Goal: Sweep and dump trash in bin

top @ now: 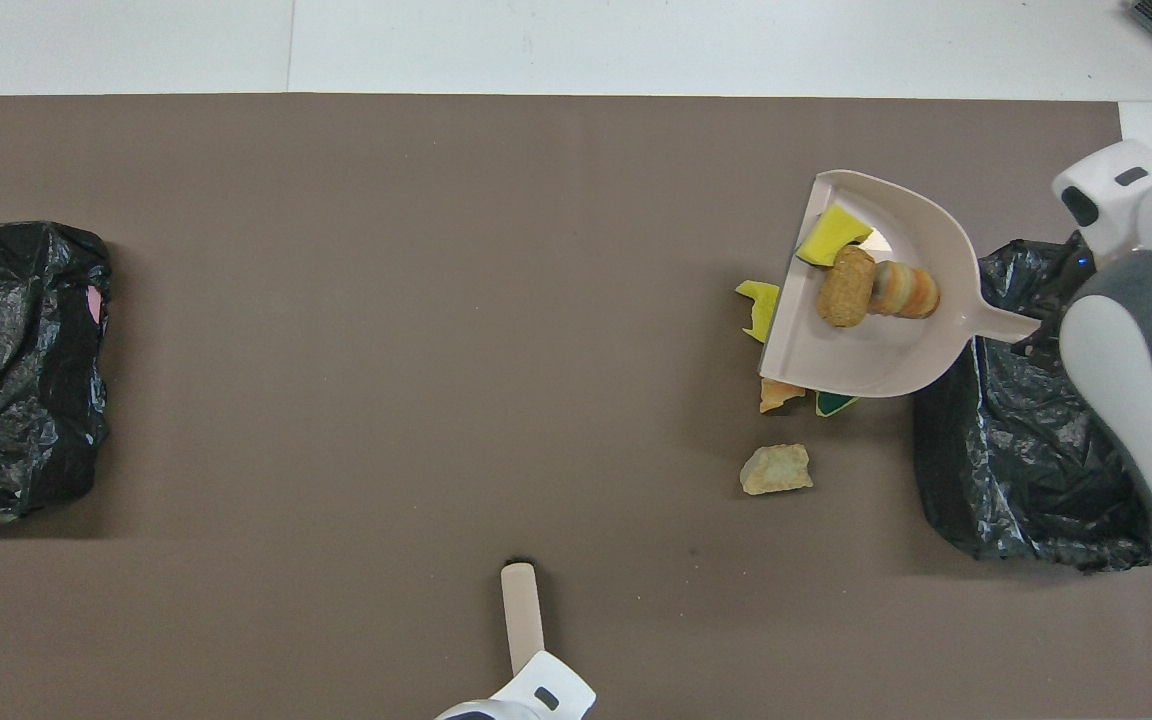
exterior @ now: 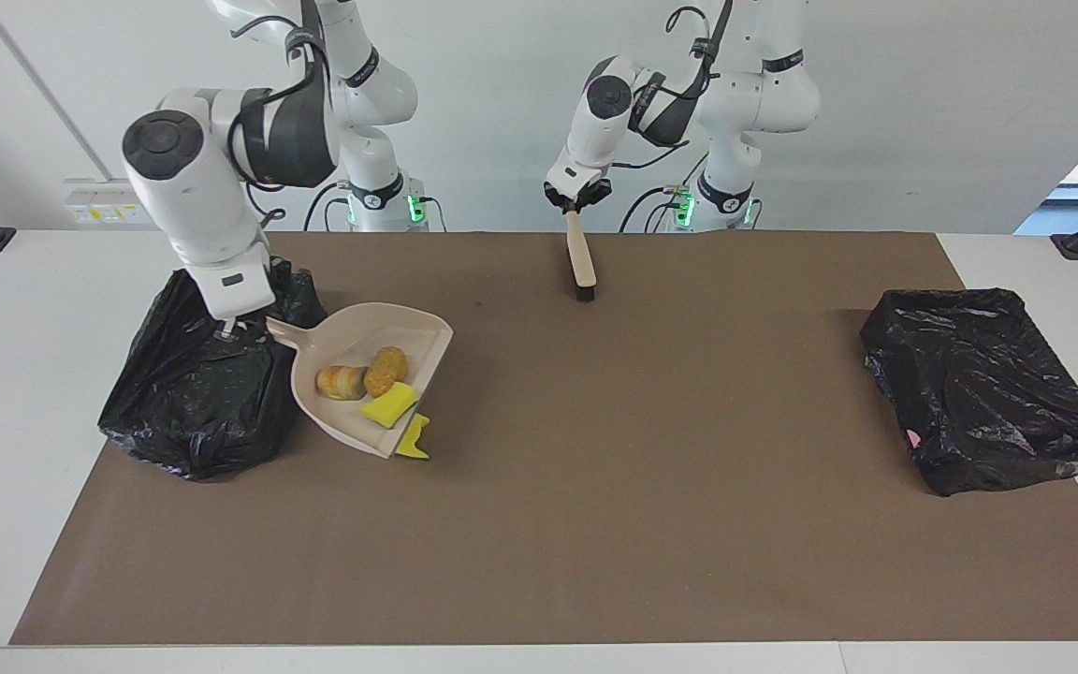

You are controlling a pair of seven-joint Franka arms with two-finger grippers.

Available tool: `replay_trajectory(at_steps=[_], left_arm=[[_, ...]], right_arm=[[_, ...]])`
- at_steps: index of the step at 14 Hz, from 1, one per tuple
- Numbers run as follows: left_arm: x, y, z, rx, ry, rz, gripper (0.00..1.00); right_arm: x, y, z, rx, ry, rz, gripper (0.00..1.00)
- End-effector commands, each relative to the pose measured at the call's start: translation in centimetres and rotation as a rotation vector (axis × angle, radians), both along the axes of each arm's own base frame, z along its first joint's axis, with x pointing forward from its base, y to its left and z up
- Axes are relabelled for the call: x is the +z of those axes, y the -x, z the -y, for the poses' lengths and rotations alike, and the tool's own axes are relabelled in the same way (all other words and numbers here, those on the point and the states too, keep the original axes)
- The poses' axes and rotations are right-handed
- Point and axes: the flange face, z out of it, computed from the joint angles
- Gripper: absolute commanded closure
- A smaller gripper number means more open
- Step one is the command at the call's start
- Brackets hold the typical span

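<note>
- Three pieces of trash ride in the beige dustpan (exterior: pixel 366 373): a banded bread-like roll (exterior: pixel 340 381), a brown lump (exterior: pixel 387 369) and a yellow sponge scrap (exterior: pixel 387 405).
- The right gripper (exterior: pixel 232 325) is clenched on the dustpan's handle and holds the pan in the air, tilted, with its handle end over the black-bagged bin (exterior: pixel 207 384) at the right arm's end of the table; the pan's open lip points away from that bin.
- Nothing is tipped out yet as far as the views show, so the dump itself is not yet done.
- Four pieces lie on the brown mat (exterior: pixel 595 524) beside that bin: a yellow scrap (top: pixel 760 305), an orange-tan lump (top: pixel 778 394), a green-backed scrap (top: pixel 834 402) and a pale tan chunk (top: pixel 777 469), the last one nearest to the robots. The raised pan covers parts of the first three from above.
- The left gripper (exterior: pixel 576 204) is clamped on the brush (exterior: pixel 581 262), which hangs bristles-down over the mat's edge by the robots; this arm waits.
- A second black-bagged bin (exterior: pixel 983 384) sits at the left arm's end of the table, well apart from everything else.
- My judgement: under halfway along, with one load to empty and another sweep to follow.
</note>
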Motion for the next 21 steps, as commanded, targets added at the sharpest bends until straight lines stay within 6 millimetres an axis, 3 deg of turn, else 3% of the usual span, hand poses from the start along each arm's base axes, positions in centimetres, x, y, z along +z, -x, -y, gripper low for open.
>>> replay_trajectory(at_steps=[1,3,7,8,10,11,12,15,19,21], left_arm=[[-0.6,0.4,-0.6,0.007,-0.001,-0.010,0.89],[-0.7,0.2,-0.7,0.009,0.000,-0.012,0.69],[-0.9,0.0,-0.9,-0.047,0.017,-0.024,0.56],[-1.1,-0.2,-0.9,-0.049,0.019,-0.033,0.53],[-1.3,-0.9,-1.3,-0.093,0.041,-0.036,0.28],[-1.3,-1.5,-1.5,-0.105,0.052,-0.039,0.10],[-1.4,-1.7,-1.3,-0.130,0.066,-0.044,0.00],[-1.2,-3.2,-1.0,-0.169,0.103,-0.040,0.00],[1.9,-8.2,-0.7,-0.238,0.093,0.035,0.00],[4.6,-11.3,-1.5,-0.254,0.072,0.067,0.00]], right_arm=[[0.6,1.5,6.9,0.019,-0.033,-0.004,1.00],[1.1,3.1,12.4,0.031,-0.023,-0.004,1.00],[1.1,5.5,19.6,0.040,0.126,-0.017,1.00],[1.2,5.9,20.2,0.059,0.173,-0.018,1.00],[1.2,5.9,21.1,0.103,0.276,-0.024,1.00],[1.2,6.0,21.4,0.120,0.322,-0.041,1.00],[0.8,6.0,21.4,0.140,0.356,-0.061,1.00],[-0.5,5.8,21.7,0.200,0.429,-0.063,1.00],[-0.3,5.3,21.5,0.238,0.497,-0.086,1.00],[-0.2,5.2,21.6,0.242,0.510,-0.090,1.00]])
